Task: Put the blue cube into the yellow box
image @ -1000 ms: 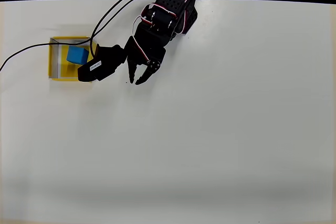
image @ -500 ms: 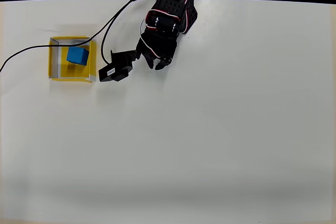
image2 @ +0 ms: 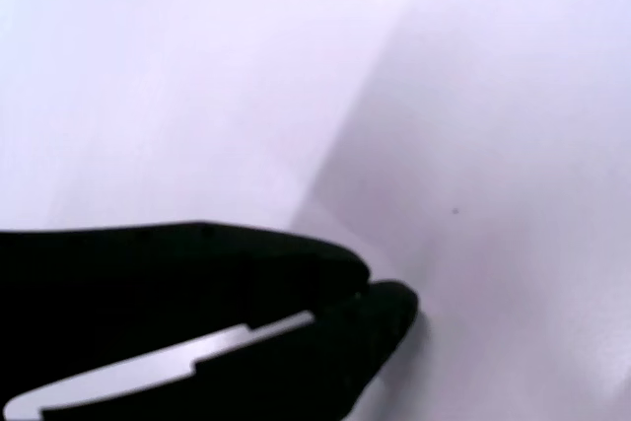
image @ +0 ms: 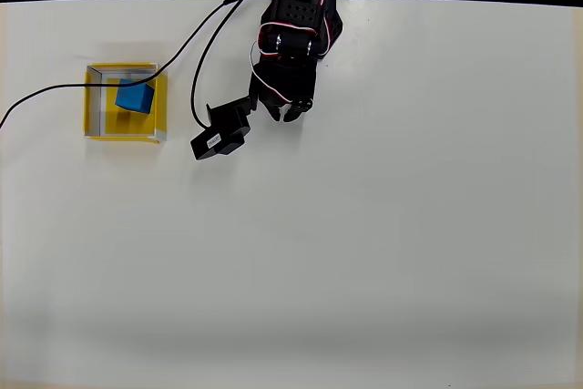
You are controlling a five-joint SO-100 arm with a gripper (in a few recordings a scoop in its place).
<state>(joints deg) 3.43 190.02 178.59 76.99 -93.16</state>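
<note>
In the overhead view we see the gripper near the top middle of the white table, with its black fingertips pointing down in the picture. The arm is folded short, reaching from the dark top edge. In the wrist view the two black fingers lie together at their tips and nothing is between them, so we read the jaws as closed and empty, just above the bare table. The black camera block hangs to the left of the gripper. The blue cube lies inside the yellow box, in its upper right part. The box stands well apart from the gripper, to the left in the overhead view. A black cable passes over the box.
</note>
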